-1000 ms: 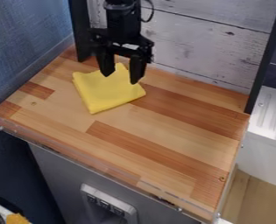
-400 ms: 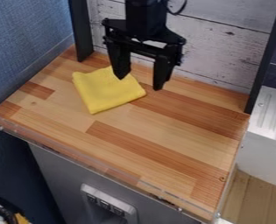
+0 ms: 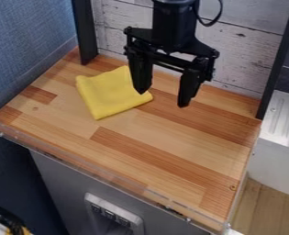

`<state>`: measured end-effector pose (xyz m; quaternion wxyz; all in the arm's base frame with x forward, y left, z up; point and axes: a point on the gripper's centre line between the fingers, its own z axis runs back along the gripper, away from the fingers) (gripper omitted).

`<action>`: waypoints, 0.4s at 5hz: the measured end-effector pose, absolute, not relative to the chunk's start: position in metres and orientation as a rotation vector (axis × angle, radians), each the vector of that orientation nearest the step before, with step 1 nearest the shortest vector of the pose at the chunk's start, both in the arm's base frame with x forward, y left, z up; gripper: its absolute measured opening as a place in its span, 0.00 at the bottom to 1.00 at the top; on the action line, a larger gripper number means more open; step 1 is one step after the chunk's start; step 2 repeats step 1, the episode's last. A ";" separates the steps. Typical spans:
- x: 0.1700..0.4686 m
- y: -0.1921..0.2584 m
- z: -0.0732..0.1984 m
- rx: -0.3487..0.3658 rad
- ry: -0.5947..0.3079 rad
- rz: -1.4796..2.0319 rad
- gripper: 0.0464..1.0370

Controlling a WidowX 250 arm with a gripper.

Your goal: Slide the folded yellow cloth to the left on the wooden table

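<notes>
The black gripper (image 3: pixel 162 98) hangs over the back middle of the wooden counter, its two fingers spread apart with nothing between them. A folded yellow cloth (image 3: pixel 108 94) lies on the counter to the gripper's left. The left finger overlaps the cloth's right edge in the view; whether it touches cannot be told. Part of that edge is hidden behind the finger.
The wooden counter (image 3: pixel 165 147) has a clear raised strip along its front edge. Black posts (image 3: pixel 85 32) stand at the back left and back right, before a whitewashed plank wall (image 3: pixel 244 55). A white sink unit (image 3: pixel 284 133) is at right.
The gripper has moved right and toward the front of the counter, away from above the cloth, staying open. The cloth has not moved.
</notes>
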<state>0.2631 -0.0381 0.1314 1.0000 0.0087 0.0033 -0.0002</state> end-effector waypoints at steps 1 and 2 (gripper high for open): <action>0.267 -0.045 0.136 0.012 -0.007 0.002 0.96; 0.267 -0.045 0.136 0.012 -0.007 0.002 0.96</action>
